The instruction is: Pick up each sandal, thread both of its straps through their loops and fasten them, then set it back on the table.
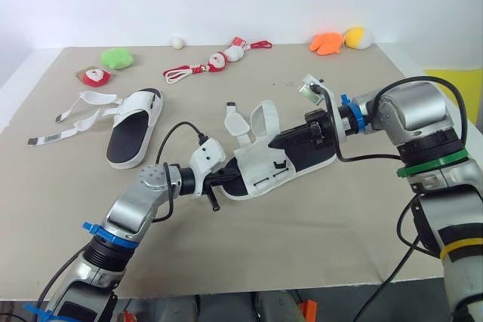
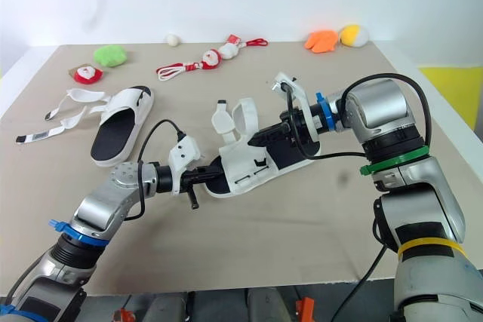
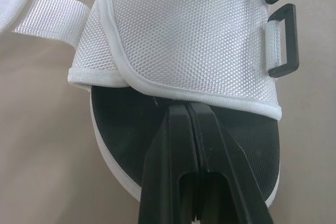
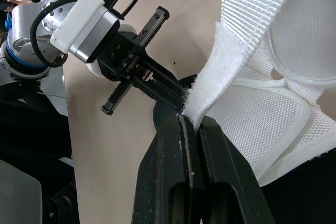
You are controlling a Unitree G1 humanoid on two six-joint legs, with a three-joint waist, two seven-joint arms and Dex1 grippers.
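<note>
A white mesh sandal with a black sole lies mid-table between my two grippers. My left gripper is shut, its tips on the black insole right at the hem of the mesh upper; nothing shows between its fingers. My right gripper is shut on a white strap of this sandal, held up over the upper. Two black loops sit on the upper's side. A second sandal lies at the left with its straps spread loose on the table.
Along the table's far edge lie a green plush, two Santa toys, a small white ball, an orange plush and a yellow one. The table's front edge runs close below my arms.
</note>
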